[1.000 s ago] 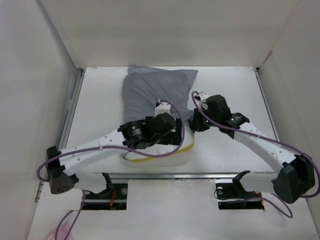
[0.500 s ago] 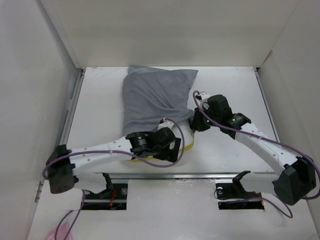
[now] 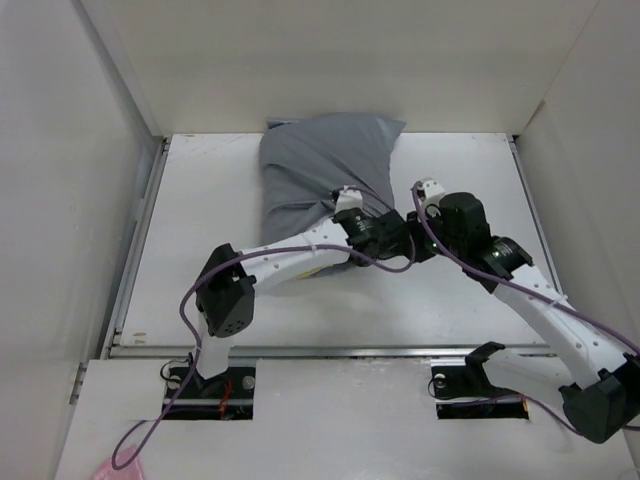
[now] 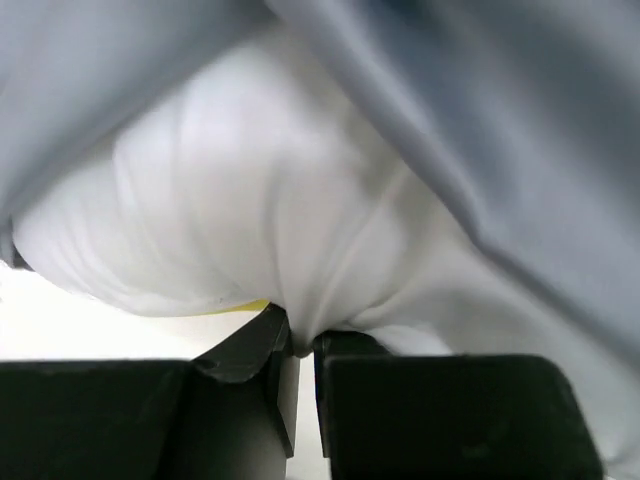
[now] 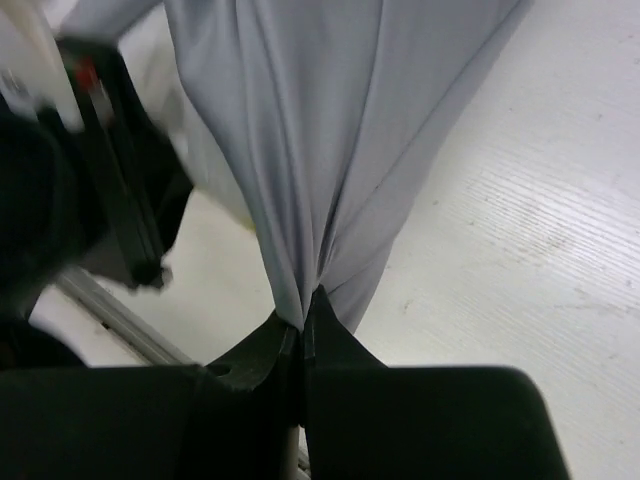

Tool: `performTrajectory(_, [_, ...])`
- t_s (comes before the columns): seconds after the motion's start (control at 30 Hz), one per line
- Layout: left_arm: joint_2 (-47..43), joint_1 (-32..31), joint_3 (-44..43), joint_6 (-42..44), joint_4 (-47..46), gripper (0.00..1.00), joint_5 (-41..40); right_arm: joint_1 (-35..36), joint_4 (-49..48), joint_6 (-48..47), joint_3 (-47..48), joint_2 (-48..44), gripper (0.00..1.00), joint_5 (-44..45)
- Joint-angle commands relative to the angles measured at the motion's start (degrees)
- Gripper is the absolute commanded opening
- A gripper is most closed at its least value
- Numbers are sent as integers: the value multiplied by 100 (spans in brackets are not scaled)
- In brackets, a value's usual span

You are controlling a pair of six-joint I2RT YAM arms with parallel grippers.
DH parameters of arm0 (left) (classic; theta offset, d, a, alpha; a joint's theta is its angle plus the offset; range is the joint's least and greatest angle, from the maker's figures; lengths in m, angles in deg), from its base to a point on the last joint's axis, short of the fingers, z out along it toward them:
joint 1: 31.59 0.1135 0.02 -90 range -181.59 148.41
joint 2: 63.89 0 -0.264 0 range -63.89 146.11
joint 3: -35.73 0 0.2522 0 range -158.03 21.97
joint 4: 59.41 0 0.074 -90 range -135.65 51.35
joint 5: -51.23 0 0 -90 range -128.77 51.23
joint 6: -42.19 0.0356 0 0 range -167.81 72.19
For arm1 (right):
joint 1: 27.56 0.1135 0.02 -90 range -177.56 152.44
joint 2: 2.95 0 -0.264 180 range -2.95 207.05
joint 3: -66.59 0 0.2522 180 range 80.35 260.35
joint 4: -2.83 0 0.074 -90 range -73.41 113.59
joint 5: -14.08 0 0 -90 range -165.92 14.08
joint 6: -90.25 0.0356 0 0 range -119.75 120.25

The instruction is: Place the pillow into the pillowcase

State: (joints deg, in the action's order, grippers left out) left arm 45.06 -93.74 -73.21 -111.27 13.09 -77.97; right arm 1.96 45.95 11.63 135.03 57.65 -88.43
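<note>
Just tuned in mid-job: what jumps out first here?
The grey pillowcase bulges at the far middle of the table. At its near edge both arms converge: the left claw pinches white pillow fabric, and the right claw pinches a pillowcase fold.

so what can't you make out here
- Top view: pillow hidden under pillowcase and the arms; how far in, unclear.
- Top view: left gripper and right gripper fingertips hidden by their wrists.
- Left wrist view: pillowcase opening cut off by the frame edges.
</note>
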Motion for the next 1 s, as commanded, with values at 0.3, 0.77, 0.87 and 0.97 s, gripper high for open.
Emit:
performTrajectory(0.3, [610, 722, -1187, -299, -143, 4, -1178, 327, 1854, 40, 957, -1508, 0, -551])
performTrajectory(0.77, [-1558, -166, 1482, 429, -1153, 100, 576, 327, 1879, -38, 272, -838, 56, 319])
performTrajectory(0.87, [-2586, -219, 2308, 782, -1610, 100, 1324, 327, 1950, -170, 403, -996, 71, 434])
performTrajectory(0.97, [-3553, -219, 2977, 424, -1682, 100, 1398, 327, 1942, -276, 535, -1050, 76, 303])
